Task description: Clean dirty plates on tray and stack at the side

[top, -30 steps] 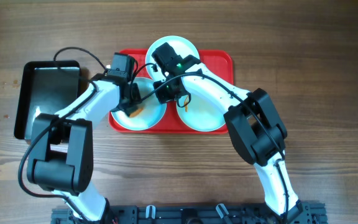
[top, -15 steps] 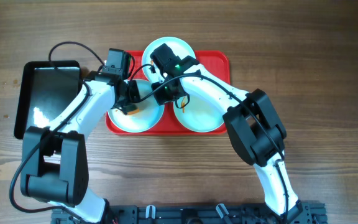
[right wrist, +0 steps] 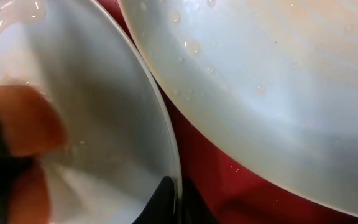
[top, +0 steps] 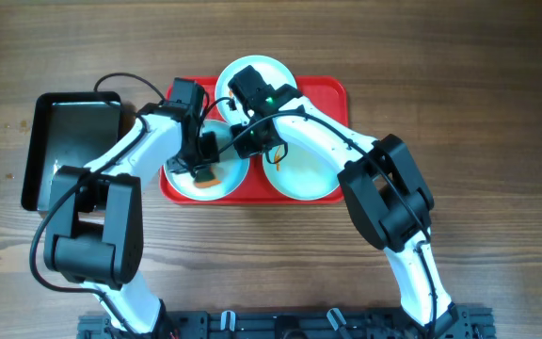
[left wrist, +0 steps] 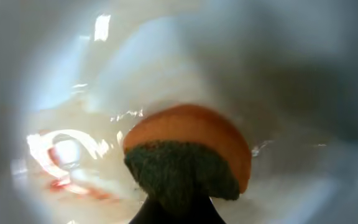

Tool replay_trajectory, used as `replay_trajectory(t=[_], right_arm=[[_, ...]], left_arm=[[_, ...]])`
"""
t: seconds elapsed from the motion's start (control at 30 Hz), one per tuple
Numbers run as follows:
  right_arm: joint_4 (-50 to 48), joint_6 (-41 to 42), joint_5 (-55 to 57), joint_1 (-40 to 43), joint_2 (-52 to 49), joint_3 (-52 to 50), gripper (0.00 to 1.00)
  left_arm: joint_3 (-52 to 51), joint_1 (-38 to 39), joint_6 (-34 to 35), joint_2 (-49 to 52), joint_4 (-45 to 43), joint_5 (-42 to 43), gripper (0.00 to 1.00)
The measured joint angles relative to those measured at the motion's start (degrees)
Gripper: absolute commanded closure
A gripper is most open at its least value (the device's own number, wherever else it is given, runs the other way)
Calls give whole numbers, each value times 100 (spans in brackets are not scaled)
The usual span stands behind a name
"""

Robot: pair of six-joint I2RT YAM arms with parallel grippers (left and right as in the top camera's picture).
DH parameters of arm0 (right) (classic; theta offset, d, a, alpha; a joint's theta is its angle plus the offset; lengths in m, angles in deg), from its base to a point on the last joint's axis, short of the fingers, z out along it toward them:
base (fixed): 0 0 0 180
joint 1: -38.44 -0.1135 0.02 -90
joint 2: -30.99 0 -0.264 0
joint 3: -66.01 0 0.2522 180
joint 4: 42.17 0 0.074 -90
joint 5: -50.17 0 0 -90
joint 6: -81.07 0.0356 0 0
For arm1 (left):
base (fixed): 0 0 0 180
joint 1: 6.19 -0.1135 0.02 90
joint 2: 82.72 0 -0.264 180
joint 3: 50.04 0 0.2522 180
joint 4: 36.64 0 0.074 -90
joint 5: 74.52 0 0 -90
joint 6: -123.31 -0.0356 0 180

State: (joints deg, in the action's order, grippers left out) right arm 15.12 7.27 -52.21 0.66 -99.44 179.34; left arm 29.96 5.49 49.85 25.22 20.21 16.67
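Observation:
Three pale plates lie on the red tray [top: 332, 94]: a front-left plate [top: 230, 177], a front-right plate [top: 310, 175] and a rear plate [top: 277, 68]. My left gripper [top: 202, 168] is shut on an orange sponge [top: 206, 177] with a dark green scrub side. It presses the sponge [left wrist: 188, 149] into the front-left plate [left wrist: 272, 74], next to an orange-red smear [left wrist: 73, 185]. My right gripper [top: 243, 141] is shut on that plate's right rim; in the right wrist view the rim [right wrist: 166, 134] runs between my fingers [right wrist: 163, 200]. A neighbouring plate [right wrist: 266, 87] and the tray [right wrist: 229, 171] show beside it.
A glossy black tray [top: 69, 141] lies on the wooden table left of the red tray. Both arms cross over the middle of the red tray and hide parts of the plates.
The red tray and its plates shifted a little to the left. My left gripper moved the sponge inside the front-left plate, now slightly to the front right. My right gripper kept its hold on the rim.

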Motion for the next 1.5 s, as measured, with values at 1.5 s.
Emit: replay_trajectory(t=[1.5], right_arm=[[-107, 2, -177, -61, 0, 0, 93]], left_arm=[[-363, 149, -85, -17, -721, -3311, 96]])
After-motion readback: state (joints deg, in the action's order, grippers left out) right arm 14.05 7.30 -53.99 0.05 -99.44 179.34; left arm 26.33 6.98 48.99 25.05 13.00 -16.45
